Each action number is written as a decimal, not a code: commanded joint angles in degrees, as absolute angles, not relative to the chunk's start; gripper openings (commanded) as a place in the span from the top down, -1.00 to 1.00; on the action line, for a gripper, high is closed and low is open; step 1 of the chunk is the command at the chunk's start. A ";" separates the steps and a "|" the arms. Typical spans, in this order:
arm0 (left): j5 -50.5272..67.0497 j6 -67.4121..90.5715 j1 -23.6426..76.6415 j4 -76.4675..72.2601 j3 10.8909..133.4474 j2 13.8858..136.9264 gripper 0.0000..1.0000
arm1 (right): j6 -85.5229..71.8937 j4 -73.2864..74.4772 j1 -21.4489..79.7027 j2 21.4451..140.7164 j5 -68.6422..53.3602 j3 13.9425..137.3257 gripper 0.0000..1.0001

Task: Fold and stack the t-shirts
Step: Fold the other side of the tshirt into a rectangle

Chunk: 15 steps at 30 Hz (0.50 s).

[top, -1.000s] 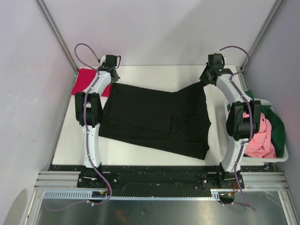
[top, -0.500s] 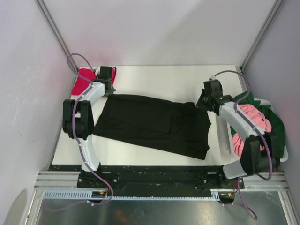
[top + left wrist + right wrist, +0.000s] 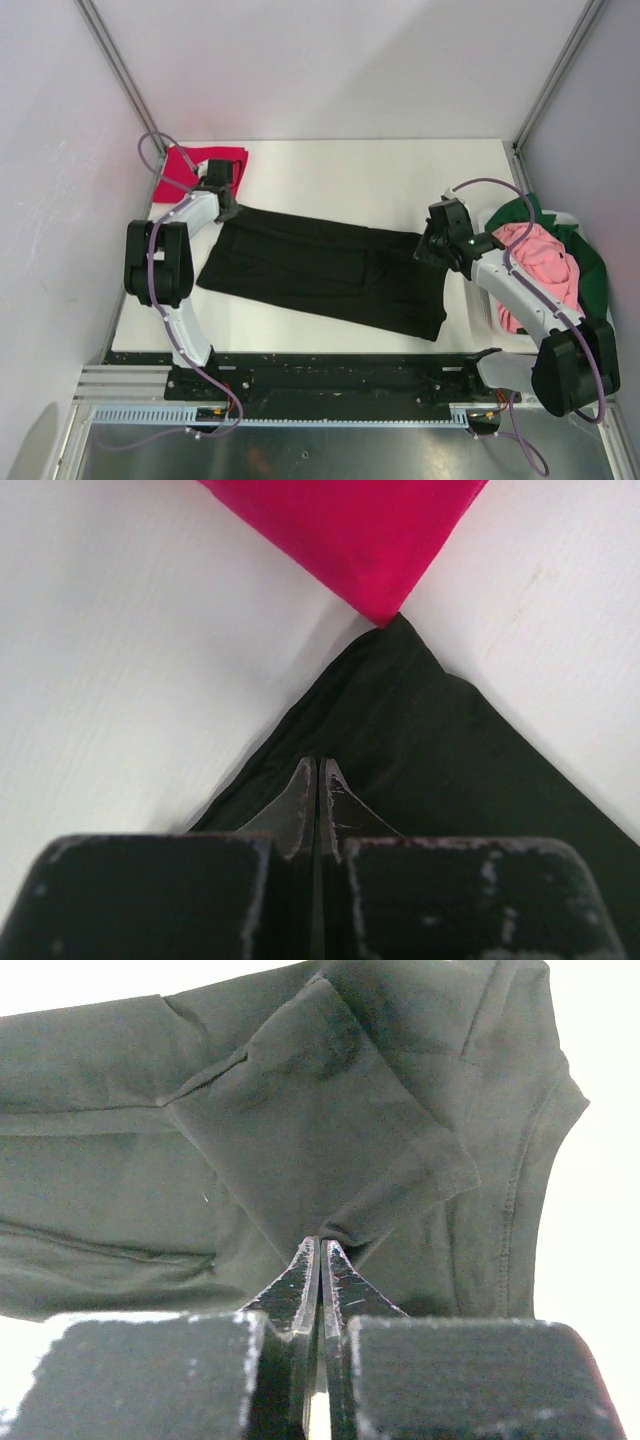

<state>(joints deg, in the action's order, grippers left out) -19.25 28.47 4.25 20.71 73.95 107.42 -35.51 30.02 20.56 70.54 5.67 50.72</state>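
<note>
The black t-shirt (image 3: 325, 265) lies as a long folded band across the white table (image 3: 370, 185). My left gripper (image 3: 222, 206) is shut on its far left corner; in the left wrist view (image 3: 318, 765) the jaws are pressed together over the black cloth (image 3: 450, 740). My right gripper (image 3: 426, 250) is shut on its right end; the right wrist view (image 3: 320, 1245) shows the cloth (image 3: 300, 1130) puckered at the fingertips. The crimson t-shirt (image 3: 200, 165) lies folded at the back left corner, and its tip (image 3: 350, 530) touches the black corner. The pink t-shirt (image 3: 540, 260) and dark green t-shirt (image 3: 590, 270) are bunched in the basket.
The white plastic basket (image 3: 487, 312) stands at the table's right edge, under my right arm. Metal frame posts rise at the back corners. White walls close in the left, back and right sides.
Both grippers have drawn the black t-shirt's far edge towards the near side and down. The cloth has gone from a wide sheet to a narrow folded band.
</note>
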 commanded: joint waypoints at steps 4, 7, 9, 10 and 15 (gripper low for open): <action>-19.52 29.13 1.87 18.24 73.76 101.79 1.00 | -36.62 32.17 21.18 65.41 8.81 50.76 0.98; -19.47 29.16 1.25 18.28 73.41 101.02 1.00 | -36.88 33.18 21.18 64.04 8.57 50.80 0.98; -19.50 29.24 0.95 18.28 73.13 100.62 1.00 | -37.15 33.70 21.23 63.21 8.49 50.80 0.98; -19.46 29.30 0.87 18.24 72.95 100.45 1.00 | -37.29 33.99 21.25 62.85 8.38 50.80 0.98; -19.41 30.10 0.75 18.18 71.24 99.62 1.00 | -37.81 36.14 21.79 62.08 8.68 50.71 0.99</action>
